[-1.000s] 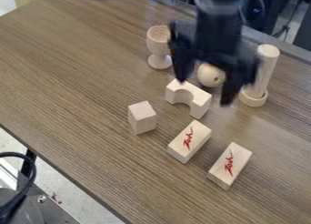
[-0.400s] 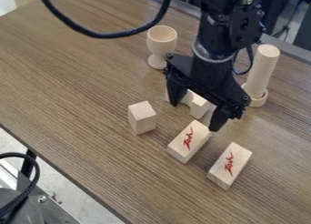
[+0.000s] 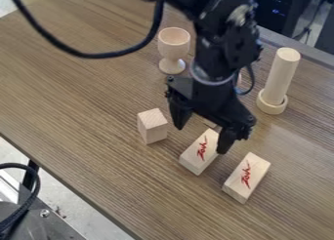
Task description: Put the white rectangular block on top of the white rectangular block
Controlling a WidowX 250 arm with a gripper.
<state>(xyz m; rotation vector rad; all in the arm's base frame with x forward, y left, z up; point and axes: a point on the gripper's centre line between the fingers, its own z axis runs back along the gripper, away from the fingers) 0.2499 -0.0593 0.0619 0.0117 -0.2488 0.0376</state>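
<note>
My gripper [image 3: 199,138] is open, its two fingers spread above the upper end of one rectangular block [image 3: 201,153], a pale one with red writing on top. One fingertip is up and left of that block, the other covers part of its right edge. A second rectangular block [image 3: 246,177], alike and also marked in red, lies to the lower right, separate from the first. Whether the fingers touch the first block, I cannot tell.
A small upright wooden block [image 3: 153,126] stands left of the gripper. Behind are a wooden goblet [image 3: 173,49] and a cylinder in a ring base [image 3: 279,81]. The arch block is almost wholly hidden behind the gripper. The table [image 3: 85,112] has its edge at lower left.
The gripper has come down, with hardly any move sideways. The blocks have stayed put.
</note>
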